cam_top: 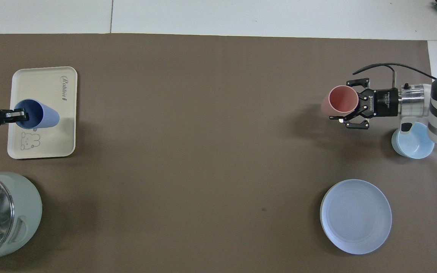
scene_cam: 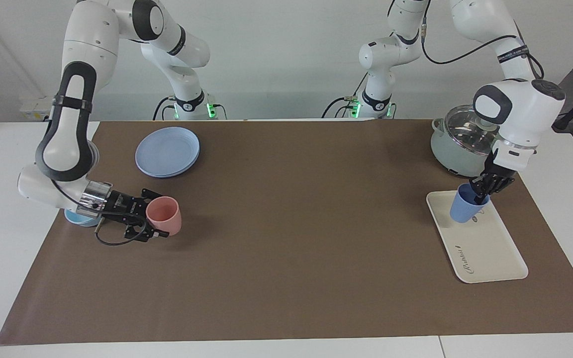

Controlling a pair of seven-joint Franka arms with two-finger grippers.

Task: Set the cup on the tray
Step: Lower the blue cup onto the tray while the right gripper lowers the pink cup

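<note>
Over the tray [scene_cam: 485, 248], left fingers [scene_cam: 480, 189] pinch the cup [scene_cam: 462, 210].

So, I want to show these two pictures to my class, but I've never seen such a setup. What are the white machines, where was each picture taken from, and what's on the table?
They are two robot arms, each ending in a two-fingered claw. One picture faces them from across the table; the other looks down from above their end. The left claw is shut on the rim of a blue cup, tilted over the cream tray at or just above its surface. The right claw is shut on a pink cup, low over the brown mat. Also there: a light-blue bowl, a round blue plate and a lidded pot.
</note>
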